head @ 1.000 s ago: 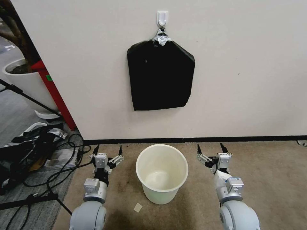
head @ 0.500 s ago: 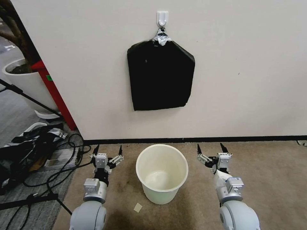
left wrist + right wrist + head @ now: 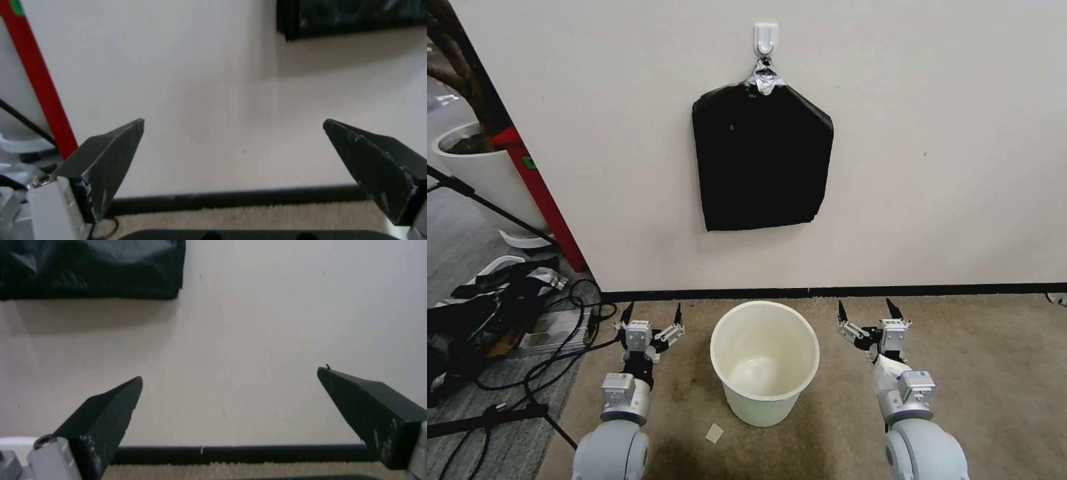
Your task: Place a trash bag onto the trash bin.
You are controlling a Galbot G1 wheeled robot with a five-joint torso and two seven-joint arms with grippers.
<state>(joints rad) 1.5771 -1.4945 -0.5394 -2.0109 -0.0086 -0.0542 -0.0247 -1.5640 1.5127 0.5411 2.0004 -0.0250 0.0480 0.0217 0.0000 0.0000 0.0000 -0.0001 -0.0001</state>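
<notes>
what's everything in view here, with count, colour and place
black pack: 1, matte black with silver-taped tip, hanging from the hook
hook: 1, white, on the wall
trash bin: 1, cream-white, on the carpet below the pack
planter: 1, white, far left, holds a tree trunk
heap: 1, black-and-white, left floor among cables
paper scrap: 1, beige, carpet by the bin
left gripper: 1, open, left of the bin
right gripper: 1, open, right of the bin

smooth cream plastic trash bin [image 3: 765, 363] on rough beige carpet [image 3: 994, 373]
</notes>
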